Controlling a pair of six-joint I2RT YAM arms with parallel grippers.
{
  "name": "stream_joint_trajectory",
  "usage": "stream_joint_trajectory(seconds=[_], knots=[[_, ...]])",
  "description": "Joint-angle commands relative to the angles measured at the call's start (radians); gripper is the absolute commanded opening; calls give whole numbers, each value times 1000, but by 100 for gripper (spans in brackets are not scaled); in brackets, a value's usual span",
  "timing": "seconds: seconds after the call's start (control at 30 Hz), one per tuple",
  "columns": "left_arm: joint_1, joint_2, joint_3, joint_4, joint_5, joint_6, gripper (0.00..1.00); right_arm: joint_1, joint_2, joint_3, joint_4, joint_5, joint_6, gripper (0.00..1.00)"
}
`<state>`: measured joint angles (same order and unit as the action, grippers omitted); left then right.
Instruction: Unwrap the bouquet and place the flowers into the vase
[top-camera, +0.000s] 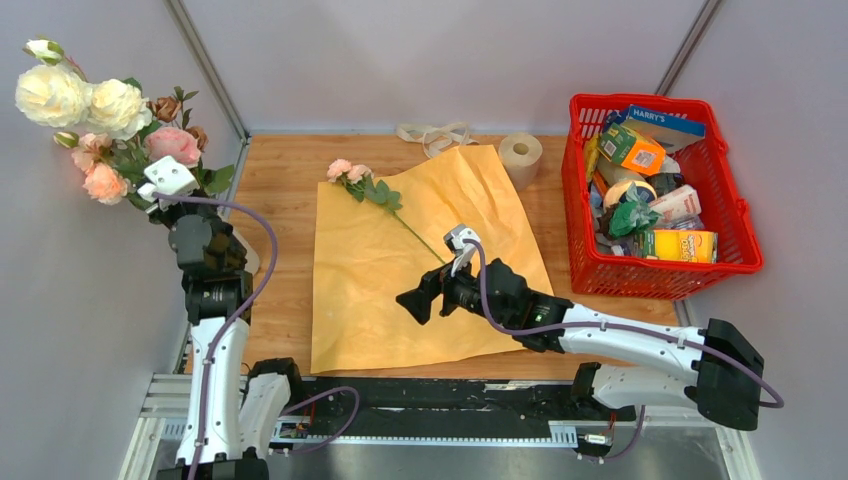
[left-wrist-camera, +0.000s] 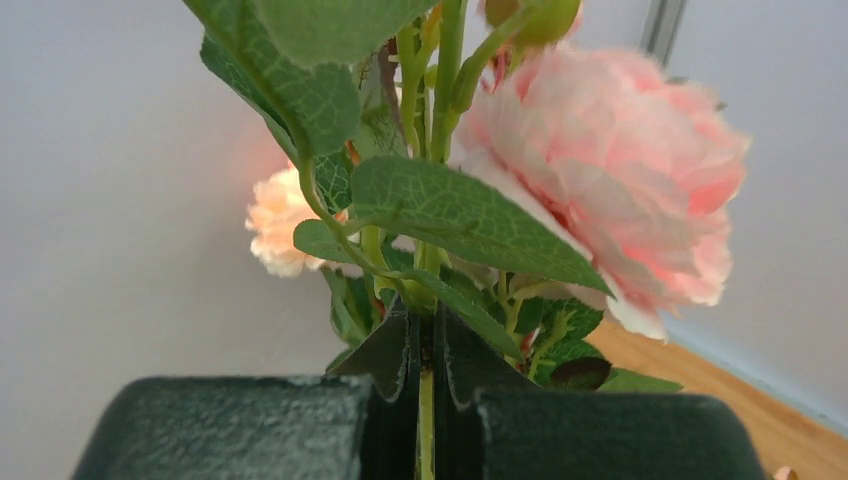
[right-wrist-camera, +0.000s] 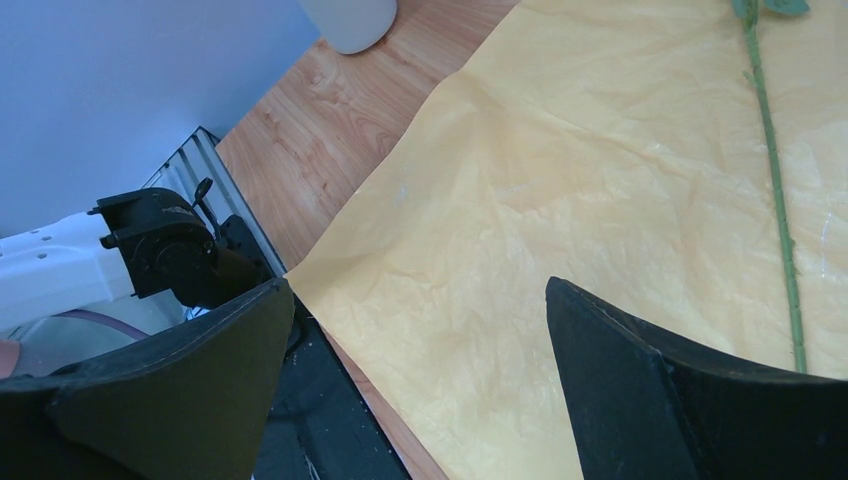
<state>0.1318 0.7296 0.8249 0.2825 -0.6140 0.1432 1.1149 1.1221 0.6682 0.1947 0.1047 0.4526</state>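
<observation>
Left end effector (left-wrist-camera: 427, 335) clamps the flowers (top-camera: 172, 143) by thin, likely bendy stems (left-wrist-camera: 427, 425); right end effector (right-wrist-camera: 420, 305) gapes empty over the paper (top-camera: 400, 300).

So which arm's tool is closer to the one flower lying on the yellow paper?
Right. The right tool hovers open over the paper, beside the stem end of that flower. The left tool is up at the far left, shut on the bunch of flowers.
</observation>
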Motion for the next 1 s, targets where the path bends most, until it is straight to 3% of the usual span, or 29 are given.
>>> stream_joint_trajectory(seconds=[0.0, 0.1, 0.13, 0.17, 0.23, 0.3, 0.7, 0.73, 0.97], knots=[[19, 65, 60, -166, -120, -129, 0, -6, -27, 2, 11, 6, -14, 100], [22, 106, 71, -278, -257, -223, 6, -6, -36, -1, 3, 7, -17, 100], [23, 109, 65, -278, -262, -225, 16, -6, -41, -2, 0, 9, -17, 100], [23, 116, 54, -311, -262, -228, 33, -7, -47, -4, -1, 9, -18, 100], [23, 122, 59, -357, -257, -247, 50, -9, -51, -9, -3, 13, -25, 100], [23, 108, 72, -423, -213, -281, 60, -9, -53, -10, -6, 24, -26, 100], [22, -78, 102, -753, -20, -514, 64, -9, 48, 42, -54, 64, -6, 100], [23, -99, 118, -788, 35, -545, 68, -13, 62, 54, -63, 79, -15, 100], [22, -211, 143, -899, 396, -657, 67, -30, 139, 117, -89, 268, -146, 100]])
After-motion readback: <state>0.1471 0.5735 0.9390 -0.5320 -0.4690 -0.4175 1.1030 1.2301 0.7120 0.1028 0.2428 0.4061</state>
